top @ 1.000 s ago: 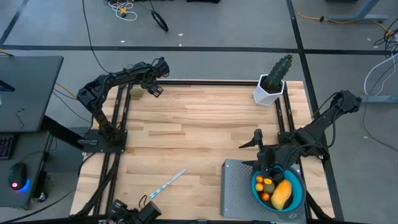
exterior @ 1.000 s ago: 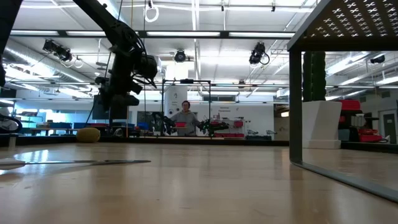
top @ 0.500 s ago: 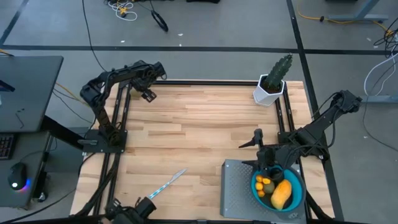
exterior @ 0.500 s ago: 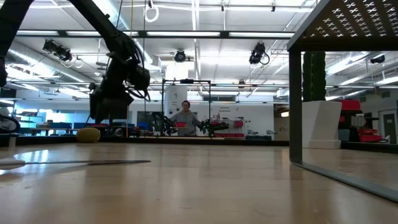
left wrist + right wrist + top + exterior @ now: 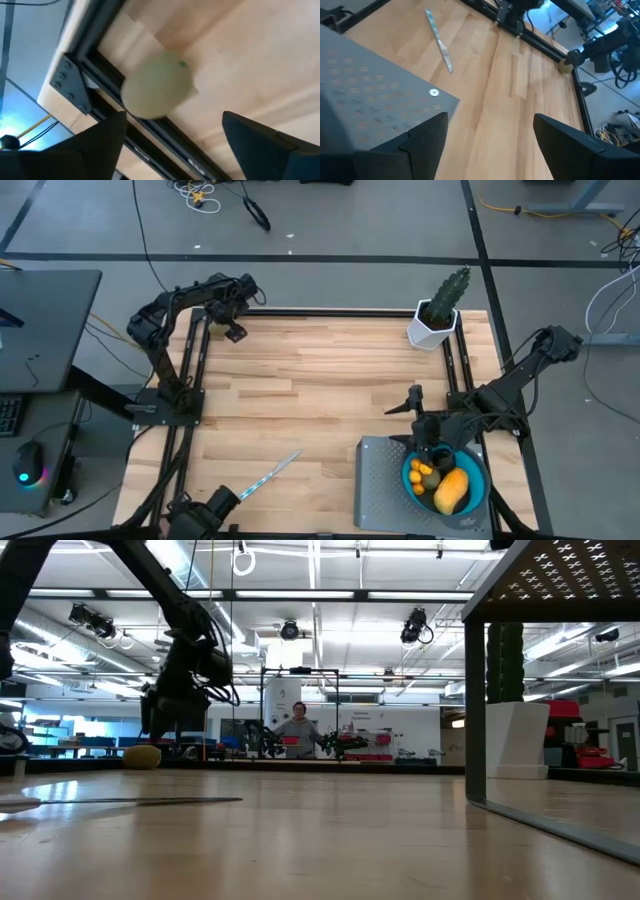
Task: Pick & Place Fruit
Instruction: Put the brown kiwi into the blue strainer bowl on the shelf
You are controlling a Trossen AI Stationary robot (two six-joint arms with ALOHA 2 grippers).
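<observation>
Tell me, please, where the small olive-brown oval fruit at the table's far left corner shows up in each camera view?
High view: hidden beneath the left claw at the far left corner.
Low view: the olive-brown oval fruit sits on the table edge at left, under that claw.
Left wrist view: centre, beside the black frame rail, between the open fingers.
Right wrist view: far upper right.
Shared landmark: the black frame rail along the table edge.

A wooden table (image 5: pixel 320 380) carries a potted cactus (image 5: pixel 440 310) upper right, a knife (image 5: pixel 268 475) lower left, and a grey stand (image 5: pixel 385 480) lower right.
</observation>
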